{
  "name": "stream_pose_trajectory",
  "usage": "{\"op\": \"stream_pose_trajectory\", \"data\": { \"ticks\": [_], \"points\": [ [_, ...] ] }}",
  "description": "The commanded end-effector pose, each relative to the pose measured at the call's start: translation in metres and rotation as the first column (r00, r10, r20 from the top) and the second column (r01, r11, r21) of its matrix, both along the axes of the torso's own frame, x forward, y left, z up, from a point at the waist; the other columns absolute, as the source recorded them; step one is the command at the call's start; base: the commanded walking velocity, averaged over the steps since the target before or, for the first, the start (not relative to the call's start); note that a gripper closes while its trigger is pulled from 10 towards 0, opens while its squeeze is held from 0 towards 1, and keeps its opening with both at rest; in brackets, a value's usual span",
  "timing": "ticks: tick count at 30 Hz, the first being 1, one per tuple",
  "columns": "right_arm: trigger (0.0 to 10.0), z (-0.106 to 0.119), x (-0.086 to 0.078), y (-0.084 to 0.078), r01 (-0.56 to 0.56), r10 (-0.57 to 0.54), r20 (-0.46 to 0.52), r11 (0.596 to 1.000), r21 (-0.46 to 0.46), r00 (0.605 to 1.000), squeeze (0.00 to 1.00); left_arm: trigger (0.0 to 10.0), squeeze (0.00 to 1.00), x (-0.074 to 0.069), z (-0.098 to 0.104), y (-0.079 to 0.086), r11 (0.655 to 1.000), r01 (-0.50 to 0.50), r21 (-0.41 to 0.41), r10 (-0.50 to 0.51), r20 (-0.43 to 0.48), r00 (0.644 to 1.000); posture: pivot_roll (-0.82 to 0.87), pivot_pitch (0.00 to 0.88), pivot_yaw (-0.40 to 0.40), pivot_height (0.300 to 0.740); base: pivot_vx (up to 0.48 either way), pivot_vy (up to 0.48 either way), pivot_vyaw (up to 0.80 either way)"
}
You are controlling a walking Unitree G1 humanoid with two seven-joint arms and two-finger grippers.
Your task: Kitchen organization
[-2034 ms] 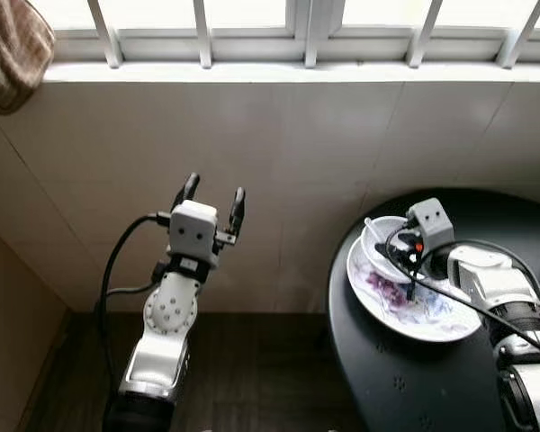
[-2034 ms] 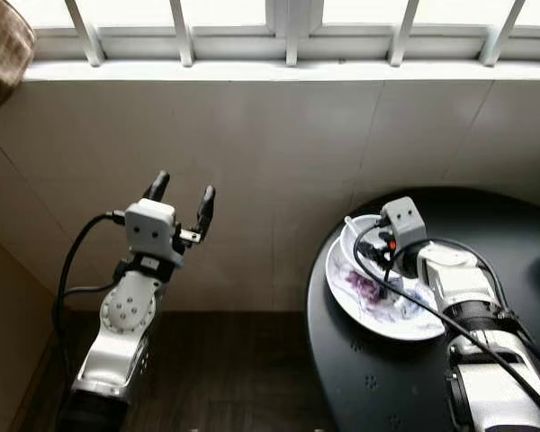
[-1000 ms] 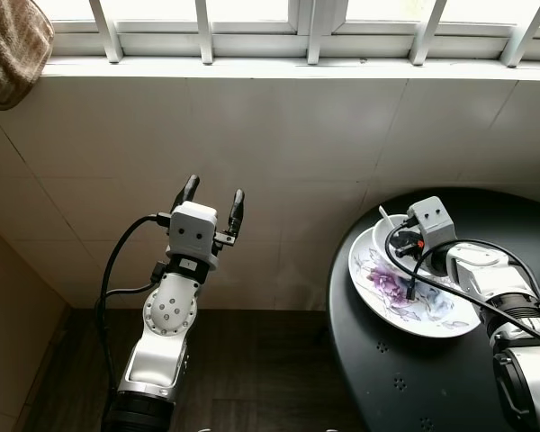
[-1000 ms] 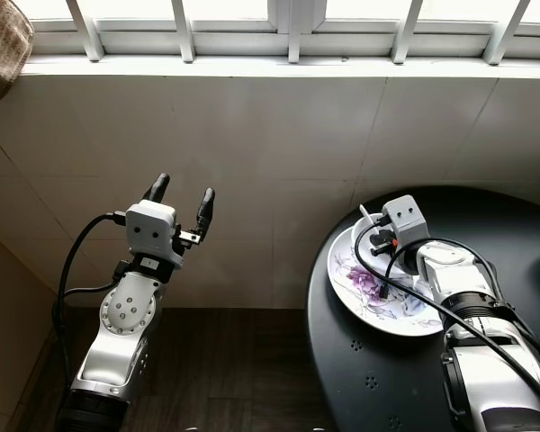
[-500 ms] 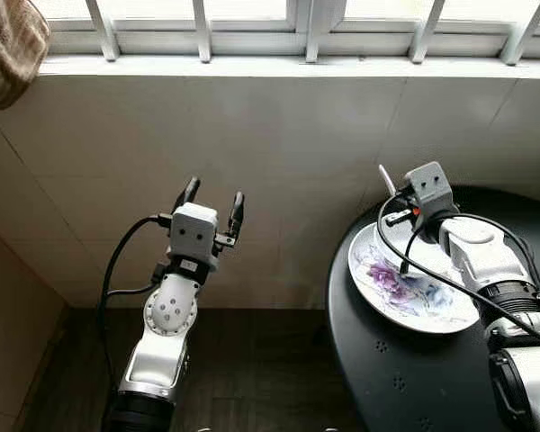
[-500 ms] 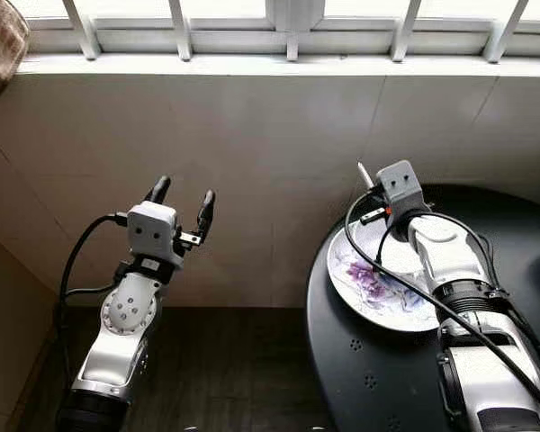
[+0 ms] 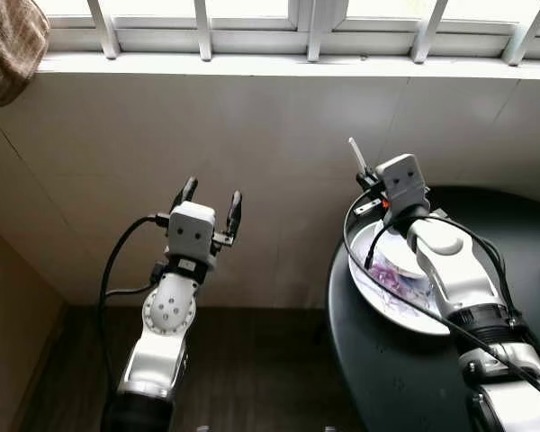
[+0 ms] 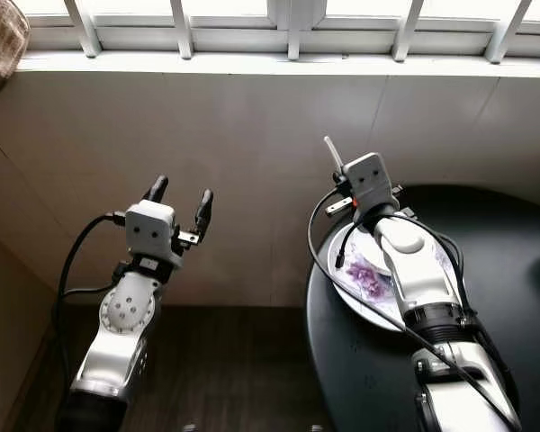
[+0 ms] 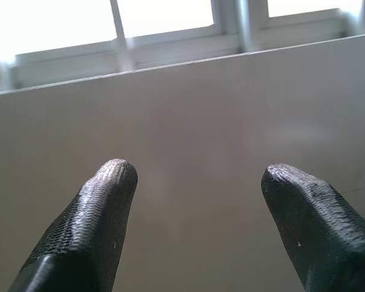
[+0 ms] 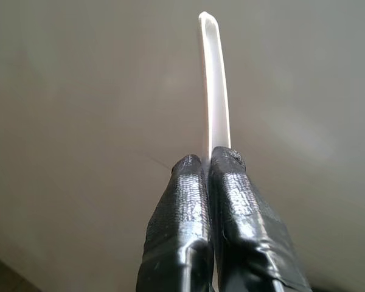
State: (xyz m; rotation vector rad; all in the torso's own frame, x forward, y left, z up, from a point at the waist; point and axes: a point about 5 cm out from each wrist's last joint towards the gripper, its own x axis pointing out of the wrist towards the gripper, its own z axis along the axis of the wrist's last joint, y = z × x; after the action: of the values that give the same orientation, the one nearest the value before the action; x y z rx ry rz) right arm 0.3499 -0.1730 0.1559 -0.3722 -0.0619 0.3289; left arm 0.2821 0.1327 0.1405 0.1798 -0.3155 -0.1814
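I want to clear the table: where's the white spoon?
The white spoon is pinched in the right tool, raised before the tiled wall, just above the floral plate.

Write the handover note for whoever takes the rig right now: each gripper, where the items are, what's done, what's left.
Right gripper: fingers shut on a thin white utensil handle, held up against the beige tiled wall, above the plate's far edge. I cannot tell what kind of utensil it is.
Left gripper: open, holding nothing, raised facing the wall, away from the table.
White plate with purple floral pattern: on the round black table, near its left edge, partly under the right arm.
Done: utensil lifted clear of the plate.
Left: put the utensil away, then deal with the plate.
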Motion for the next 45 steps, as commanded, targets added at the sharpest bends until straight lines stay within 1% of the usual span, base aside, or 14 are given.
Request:
{"op": "stream_pose_trajectory", "data": {
  "ticks": [1, 7, 16, 18, 19, 21, 24, 26, 30, 40, 41, 42, 45],
  "points": [
    [0.0, 0.012, -0.004, 0.017, -0.051, 0.051, 0.081, 0.999, 0.000, 0.995, 0.00, 10.0, 0.00, 0.000, -0.001, 0.003, 1.000, -0.007, -0.010, 0.007, -0.016, 1.000, -0.12, 0.010, -0.034, 0.740, 0.000, 0.304, 0.80],
    [0.0, 0.015, -0.009, 0.026, -0.065, 0.060, 0.110, 0.997, 0.036, 0.992, 0.00, 10.0, 0.00, -0.001, -0.001, 0.004, 1.000, -0.004, -0.019, 0.003, -0.027, 1.000, -0.12, 0.010, -0.034, 0.740, 0.000, 0.421, 0.80],
    [0.0, 0.010, -0.018, 0.033, -0.056, 0.048, 0.114, 0.996, 0.071, 0.992, 0.00, 10.0, 0.00, -0.001, -0.001, 0.004, 1.000, 0.004, -0.012, -0.005, -0.022, 1.000, -0.11, 0.003, -0.032, 0.740, 0.000, 0.440, 0.77],
    [0.0, 0.009, -0.019, 0.034, -0.054, 0.045, 0.113, 0.996, 0.077, 0.993, 0.00, 10.0, 0.00, -0.001, -0.001, 0.003, 1.000, 0.005, -0.012, -0.005, -0.023, 1.000, -0.11, 0.003, -0.032, 0.740, 0.000, 0.405, 0.00],
    [0.0, 0.007, -0.019, 0.034, -0.039, 0.028, 0.102, 0.994, 0.101, 0.994, 0.00, 10.0, 0.00, -0.001, -0.001, 0.003, 1.000, 0.006, -0.011, -0.007, -0.022, 1.000, -0.11, 0.000, -0.030, 0.740, 0.000, 0.405, 0.00],
    [0.0, 0.006, -0.019, 0.034, -0.028, 0.017, 0.095, 0.993, 0.113, 0.995, 0.00, 10.0, 0.00, -0.001, -0.001, 0.003, 1.000, 0.007, -0.011, -0.007, -0.021, 1.000, -0.11, 0.000, -0.030, 0.740, 0.000, 0.399, 0.00],
    [0.0, 0.006, -0.020, 0.034, -0.027, 0.016, 0.093, 0.993, 0.115, 0.995, 0.00, 10.0, 0.00, -0.001, 0.000, 0.004, 1.000, 0.005, -0.012, -0.005, -0.016, 1.000, -0.11, 0.000, -0.030, 0.740, 0.000, 0.324, 0.00],
    [0.0, 0.007, -0.021, 0.036, -0.029, 0.017, 0.107, 0.993, 0.118, 0.994, 0.00, 10.0, 0.00, -0.001, 0.001, 0.004, 1.000, 0.006, -0.001, -0.006, 0.000, 1.000, -0.11, 0.000, -0.030, 0.740, 0.000, 0.000, 0.00],
    [0.0, 0.009, -0.020, 0.037, -0.024, 0.009, 0.123, 0.993, 0.119, 0.992, 0.00, 10.0, 0.00, -0.001, 0.001, 0.003, 1.000, 0.006, 0.004, -0.006, 0.001, 1.000, -0.11, 0.000, -0.030, 0.740, 0.000, 0.000, 0.00],
    [0.0, 0.011, -0.021, 0.038, -0.028, 0.011, 0.129, 0.991, 0.128, 0.992, 0.00, 10.0, 0.00, -0.001, 0.002, 0.004, 1.000, -0.002, 0.007, 0.002, 0.013, 1.000, -0.11, 0.000, -0.031, 0.740, 0.000, 0.000, 0.66],
    [0.0, 0.021, -0.020, 0.039, -0.036, 0.010, 0.188, 0.990, 0.135, 0.982, 0.00, 10.0, 0.00, 0.002, 0.007, 0.009, 0.999, -0.043, 0.001, 0.043, 0.034, 0.998, -0.11, 0.000, -0.030, 0.740, 0.296, 0.000, 0.80],
    [0.0, 0.025, -0.020, 0.039, -0.038, 0.009, 0.211, 0.990, 0.135, 0.977, 0.00, 10.0, 0.00, 0.002, 0.008, 0.011, 0.999, -0.054, -0.001, 0.054, 0.041, 0.998, -0.11, 0.000, -0.029, 0.740, 0.292, 0.000, 0.80],
    [0.0, 0.031, -0.020, 0.039, -0.037, 0.000, 0.242, 0.989, 0.145, 0.970, 0.00, 10.0, 0.00, 0.003, 0.009, 0.010, 0.998, -0.057, -0.004, 0.058, 0.046, 0.997, -0.11, 0.000, -0.028, 0.740, 0.294, 0.000, 0.80]
  ]
}}
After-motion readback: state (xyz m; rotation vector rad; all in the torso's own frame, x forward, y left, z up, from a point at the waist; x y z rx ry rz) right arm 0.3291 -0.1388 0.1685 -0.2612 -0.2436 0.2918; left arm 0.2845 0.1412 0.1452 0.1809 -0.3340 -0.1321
